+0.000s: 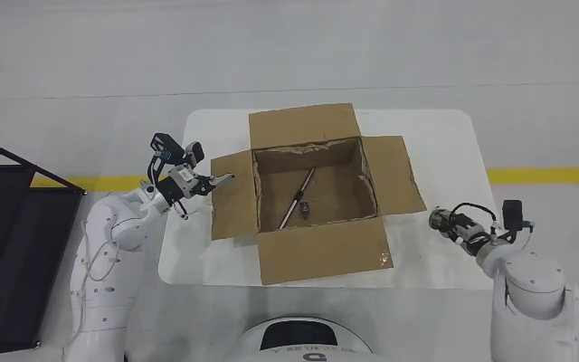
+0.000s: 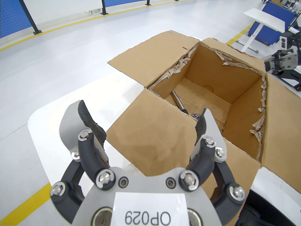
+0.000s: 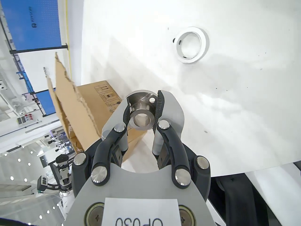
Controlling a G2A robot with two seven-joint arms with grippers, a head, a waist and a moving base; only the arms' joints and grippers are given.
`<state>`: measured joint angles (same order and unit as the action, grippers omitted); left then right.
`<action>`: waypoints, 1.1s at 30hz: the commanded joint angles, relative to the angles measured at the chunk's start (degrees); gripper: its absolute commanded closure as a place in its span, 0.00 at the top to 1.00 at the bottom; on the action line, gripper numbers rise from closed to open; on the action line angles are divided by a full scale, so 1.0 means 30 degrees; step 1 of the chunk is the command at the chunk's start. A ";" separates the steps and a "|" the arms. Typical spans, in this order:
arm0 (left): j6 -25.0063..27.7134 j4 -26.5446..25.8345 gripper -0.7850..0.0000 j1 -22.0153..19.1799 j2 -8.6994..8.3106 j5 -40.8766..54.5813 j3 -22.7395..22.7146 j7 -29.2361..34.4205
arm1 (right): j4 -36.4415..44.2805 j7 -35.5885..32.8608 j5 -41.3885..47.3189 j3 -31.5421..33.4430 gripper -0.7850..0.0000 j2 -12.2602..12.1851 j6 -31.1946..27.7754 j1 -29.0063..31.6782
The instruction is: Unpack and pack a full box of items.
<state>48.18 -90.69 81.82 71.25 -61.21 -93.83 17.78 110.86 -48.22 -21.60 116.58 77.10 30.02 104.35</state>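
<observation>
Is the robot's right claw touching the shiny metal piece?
Touching. In the right wrist view the right gripper is clamped against both sides of the metal piece.

One cardboard box (image 1: 321, 249) was counted on one white table (image 1: 434, 136), and four opened flaps (image 1: 303, 127) were counted on it. Two items were counted inside the box: one metal rod (image 1: 297, 201) and one small dark metal part (image 1: 308, 212). Two items were counted outside it: one silver ring collar (image 3: 191, 45) and one flanged metal bushing (image 3: 141, 118). Two grippers were counted, the left gripper (image 2: 143, 108) and the right gripper (image 3: 144, 99). Of the four loose items, one, the bushing, was counted as held, by the right gripper.
</observation>
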 commanded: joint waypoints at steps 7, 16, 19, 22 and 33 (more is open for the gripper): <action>0.0001 0.0001 1.00 0.0000 0.0000 0.0000 -0.0001 0.0000 | -0.1110 -0.0552 -0.2289 -0.0118 0.00 -0.0412 0.2519 -0.0864; 0.0001 0.0001 1.00 0.0000 0.0000 0.0000 -0.0001 0.0000 | -0.3450 -0.1221 -0.3888 0.0118 0.00 -0.0894 0.4262 -0.2078; 0.0001 0.0001 1.00 0.0000 0.0000 0.0000 -0.0001 0.0000 | -0.3713 -0.1571 -0.4247 0.0131 0.00 -0.1048 0.4463 -0.2380; 0.0001 0.0001 1.00 0.0000 0.0000 0.0000 -0.0001 0.0000 | -0.3835 -0.1859 -0.4833 -0.0282 0.00 -0.1183 0.4774 -0.2800; 0.0001 0.0001 1.00 0.0000 0.0000 0.0000 -0.0001 0.0000 | -0.5264 -0.2806 -0.6921 -0.1708 0.00 -0.1640 0.5874 -0.4335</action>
<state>48.18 -90.69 81.82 71.25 -61.21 -93.83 17.78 95.37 -56.53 -42.03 111.66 72.29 47.53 91.63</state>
